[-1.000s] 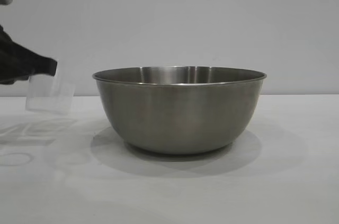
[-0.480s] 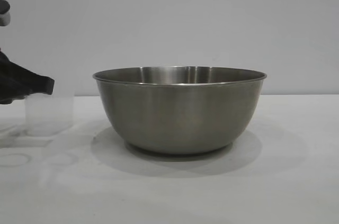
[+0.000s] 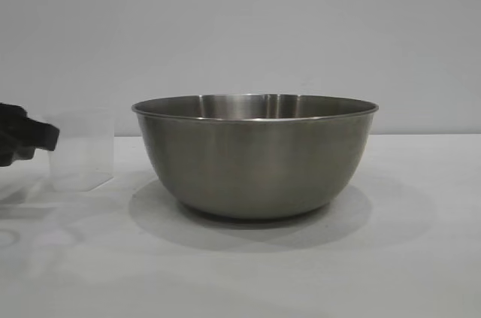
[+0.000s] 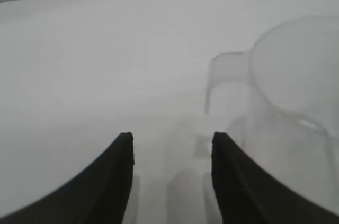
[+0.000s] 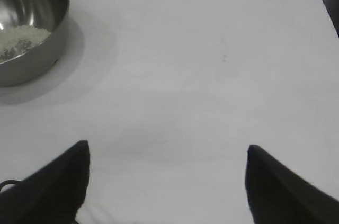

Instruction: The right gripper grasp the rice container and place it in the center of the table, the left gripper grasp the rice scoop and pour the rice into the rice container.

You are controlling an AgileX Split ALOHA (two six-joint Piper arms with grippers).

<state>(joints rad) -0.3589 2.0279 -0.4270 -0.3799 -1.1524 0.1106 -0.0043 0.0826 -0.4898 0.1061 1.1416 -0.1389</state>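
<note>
Two arms, one bowl, one cup: laid out on a plain white table (image 3: pixel 421 258), listed from largest to smallest.
Table: flat and bare apart from the task's things; it carries everything named below.
Rice container: the steel bowl (image 3: pixel 255 156) stands upright near the middle of the table, well clear of every edge, which suits a target that has to be reached from the side.
Rice: a pale heap (image 5: pixel 18 37) lies on the bowl's floor in the right wrist view, so the pour looks done.
Right gripper: its fingers (image 5: pixel 167 181) are spread wide with nothing between them, hovering over bare table well apart from the bowl; it seems parked out of the way since its placing job is finished.
Left gripper: at the table's left edge in the exterior view (image 3: pixel 30 137), fingers apart (image 4: pixel 170 152) and holding nothing; the gap between the tips shows only tabletop.
Rice scoop: the translucent cup (image 3: pixel 81 151) stands upright on the table between the left gripper and the bowl, just beside the fingertips, touching neither as far as can be seen. Its small handle (image 4: pixel 225 78) faces the gripper side, and it appears empty.
Stage: set-down of the scoop appears complete; what is left is for the left arm to draw clear.
</note>
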